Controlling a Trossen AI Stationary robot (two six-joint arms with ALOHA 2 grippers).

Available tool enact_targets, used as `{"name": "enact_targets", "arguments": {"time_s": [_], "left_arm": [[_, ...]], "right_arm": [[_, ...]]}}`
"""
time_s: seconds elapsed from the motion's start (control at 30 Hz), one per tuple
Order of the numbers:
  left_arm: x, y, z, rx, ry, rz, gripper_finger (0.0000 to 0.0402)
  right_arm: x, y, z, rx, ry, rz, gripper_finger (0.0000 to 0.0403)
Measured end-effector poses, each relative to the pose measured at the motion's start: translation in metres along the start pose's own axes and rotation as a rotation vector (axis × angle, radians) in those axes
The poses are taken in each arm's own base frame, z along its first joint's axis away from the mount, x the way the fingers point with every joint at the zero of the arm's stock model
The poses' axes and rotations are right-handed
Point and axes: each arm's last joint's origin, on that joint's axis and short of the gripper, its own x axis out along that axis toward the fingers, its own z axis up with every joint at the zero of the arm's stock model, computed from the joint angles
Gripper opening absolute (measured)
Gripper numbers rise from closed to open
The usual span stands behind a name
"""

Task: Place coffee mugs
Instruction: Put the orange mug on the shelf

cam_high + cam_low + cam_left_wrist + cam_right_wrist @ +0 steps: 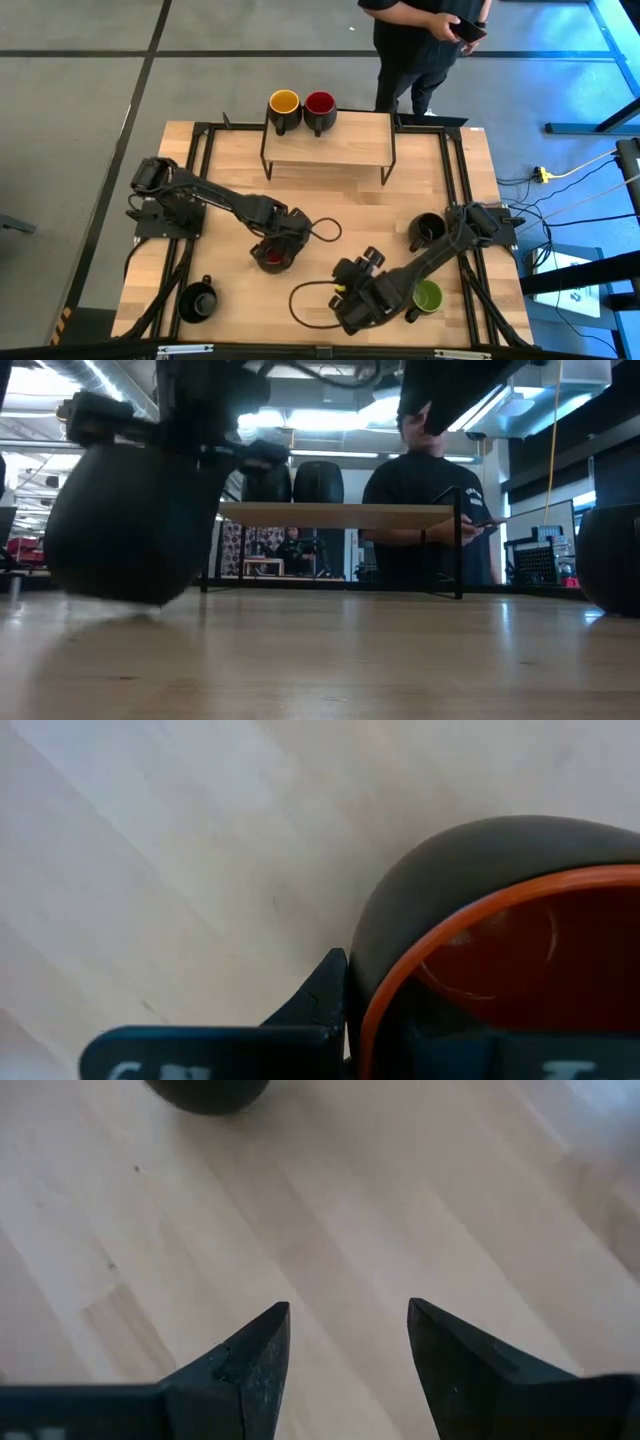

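Gripping the rim of the orange-red mug is what the left gripper is up to, near the middle of the table; its fingers are pinched tight on the mug's wall, one finger outside and, presumably, the other inside, which makes sense since a rim pinch lets the arm lift it straight up without fussing with the handle. In the low view that mug looks like it sits just off the wood or barely on it, hard to call. The wooden shelf stands at the far edge with the yellow mug and red mug already side by side at its back left, so most of the top toward the right is bare and looks like the obvious landing spot. The right gripper hovers well above the near side of the table with its fingers spread and nothing between them, just bare wood under it, probably parked there so it stays out of the left arm's path. The green mug sits just beside it toward the right edge, a black mug is farther back on the right, and another black mug sits near the left front corner. Between the held mug and the shelf the wood is open, with only a cable loop just beside the left gripper to mind. A person stands beyond the shelf, off the table.
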Motion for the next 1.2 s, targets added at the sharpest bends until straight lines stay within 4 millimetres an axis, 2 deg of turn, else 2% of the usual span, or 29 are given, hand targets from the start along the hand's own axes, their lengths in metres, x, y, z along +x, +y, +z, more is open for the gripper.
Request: {"name": "enact_targets", "arguments": {"time_s": [0.27, 0.63, 0.7, 0.8, 0.97, 1.1, 1.2], "left_arm": [[0.001, -0.012, 0.011, 0.034, 0.001, 0.050, 0.0020], [0.000, -0.024, 0.019, 0.069, 0.001, 0.088, 0.0084], [-0.006, -0.026, 0.021, 0.079, 0.022, 0.128, 0.0093], [-0.021, -0.025, 0.029, 0.052, 0.026, 0.189, 0.0099], [-0.060, -0.024, 0.038, -0.047, -0.066, 0.159, 0.0100], [-0.097, -0.025, 0.036, -0.192, -0.201, 0.154, 0.0100], [-0.122, -0.034, 0.024, -0.346, -0.259, 0.145, 0.0100]], "right_arm": [[-0.004, 0.003, -0.005, 0.018, -0.029, 0.002, 0.0191], [-0.003, 0.003, -0.005, 0.007, -0.048, -0.003, 0.0191], [-0.003, 0.003, -0.004, -0.011, -0.046, -0.001, 0.0191], [-0.002, 0.002, -0.002, -0.047, -0.032, 0.001, 0.0191], [0.002, 0.001, 0.002, -0.094, -0.010, 0.008, 0.0191], [0.005, 0.002, 0.007, -0.146, -0.002, 0.029, 0.0191], [0.007, 0.002, 0.011, -0.236, -0.006, 0.047, 0.0191]]}}
